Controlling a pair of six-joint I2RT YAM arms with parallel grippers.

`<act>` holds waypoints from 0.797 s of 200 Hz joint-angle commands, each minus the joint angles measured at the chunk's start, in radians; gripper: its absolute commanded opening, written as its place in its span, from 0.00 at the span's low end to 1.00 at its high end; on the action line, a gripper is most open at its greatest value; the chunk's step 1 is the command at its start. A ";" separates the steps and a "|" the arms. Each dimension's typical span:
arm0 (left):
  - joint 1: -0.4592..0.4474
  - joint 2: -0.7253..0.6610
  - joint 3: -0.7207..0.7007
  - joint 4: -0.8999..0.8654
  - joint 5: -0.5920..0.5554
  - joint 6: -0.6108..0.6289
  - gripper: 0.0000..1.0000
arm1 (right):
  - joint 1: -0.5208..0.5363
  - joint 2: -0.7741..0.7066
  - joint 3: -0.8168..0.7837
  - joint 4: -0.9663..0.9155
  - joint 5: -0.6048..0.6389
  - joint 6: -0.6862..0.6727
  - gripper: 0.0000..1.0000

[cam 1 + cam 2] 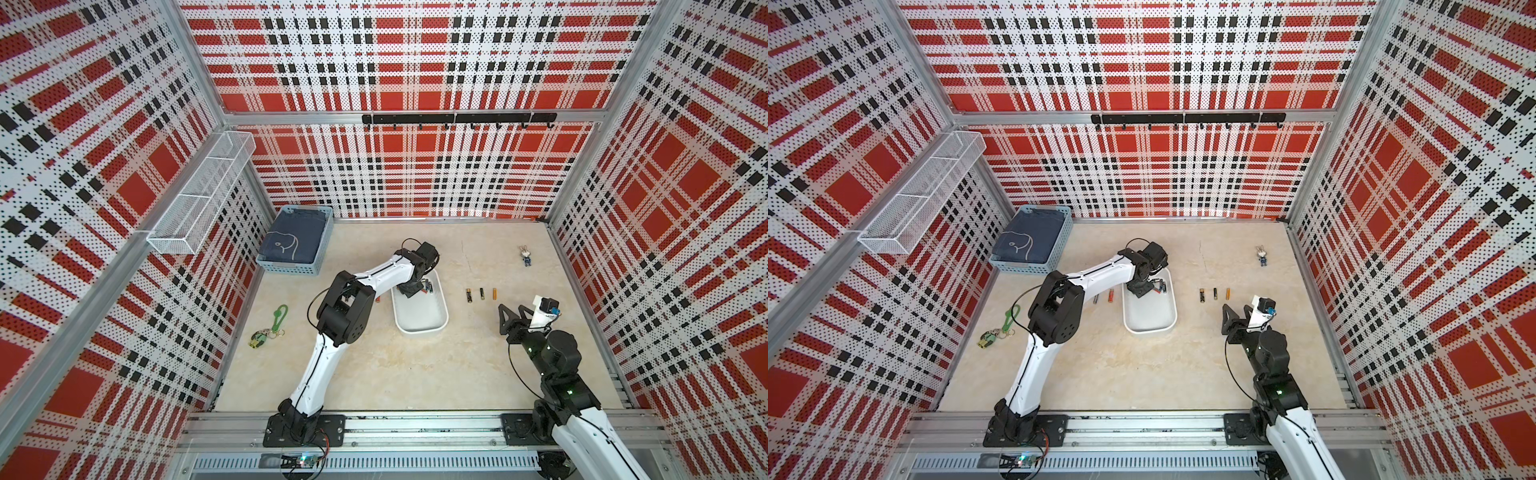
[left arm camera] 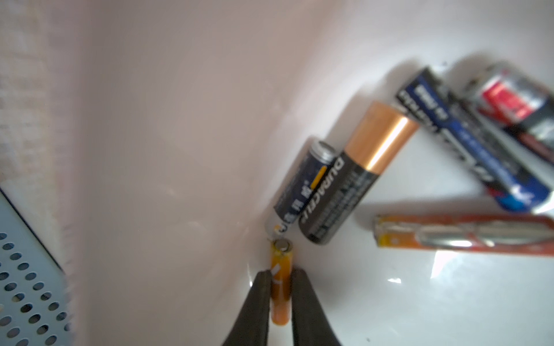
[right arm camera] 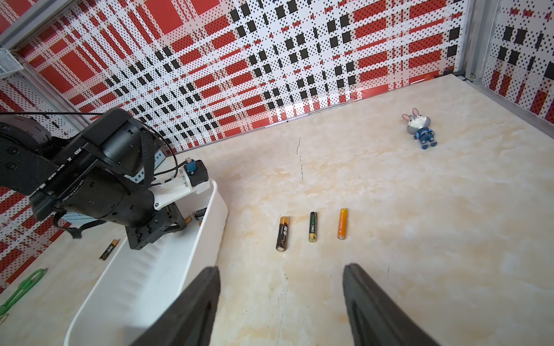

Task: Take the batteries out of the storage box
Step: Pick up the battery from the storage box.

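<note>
- We judge the task to be midway, at the pick of one more cell. The left tool [image 2: 281, 272] is down inside the storage box [image 1: 419, 330], at its far end. Its two fingers are on either side of a small orange battery [image 2: 281, 289], which lies along the foot of the box wall.
- In the left wrist view, five more batteries lie on the box floor:
  - a dark blue cell [image 2: 302, 191] lies against the wall, with its end just beside the orange one;
  - a Duracell cell [image 2: 350, 185] touches the dark blue one;
  - a blue cell [image 2: 467, 140] and a red-and-grey cell [image 2: 515, 102] lie further off, both blurred;
  - an orange-red cell [image 2: 461, 235] lies apart from the rest.
- Outside the box, a row of three [image 3: 312, 226] lies on the worktop [image 1: 415, 374] to its right. Two more [image 1: 1111, 295] show in a top view to its left.
- The right tool [image 3: 282, 266] hovers over the worktop near that row, fingers wide apart and holding nothing.
- In our view, the next move calls for closing the fingers, then a straight lift, so the orange battery clears the wall and rim without nudging the dark blue cell. Then comes a carry out to the worktop.
- A thin round cell may swivel in the pinch, so we would keep the grip firm and the lift slow.
</note>
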 commanded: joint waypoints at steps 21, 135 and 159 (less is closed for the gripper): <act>0.006 0.020 -0.041 0.039 0.124 -0.022 0.34 | 0.005 0.000 -0.009 0.012 0.009 0.004 0.72; 0.037 0.016 -0.057 -0.003 0.127 -0.102 0.30 | 0.005 0.008 -0.007 0.017 0.011 0.006 0.73; 0.040 0.010 -0.052 -0.033 0.114 -0.123 0.31 | 0.006 0.018 -0.007 0.021 0.009 0.005 0.73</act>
